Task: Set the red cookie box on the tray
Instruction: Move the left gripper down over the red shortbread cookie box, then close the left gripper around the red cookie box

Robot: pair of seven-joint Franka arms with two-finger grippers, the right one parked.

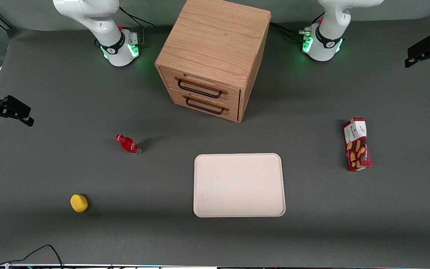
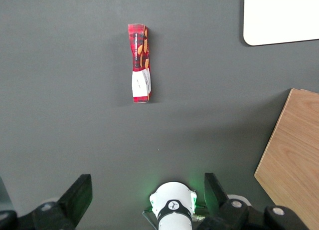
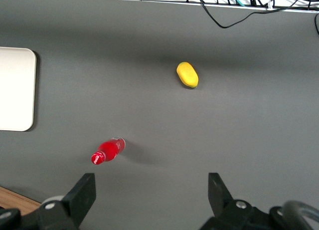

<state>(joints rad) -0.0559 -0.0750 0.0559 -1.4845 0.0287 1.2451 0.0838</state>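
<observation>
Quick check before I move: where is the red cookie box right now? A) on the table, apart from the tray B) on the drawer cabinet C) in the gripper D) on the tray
A: the red cookie box lies on the table, clear of the bare tray; the gripper is open, high above it.
</observation>
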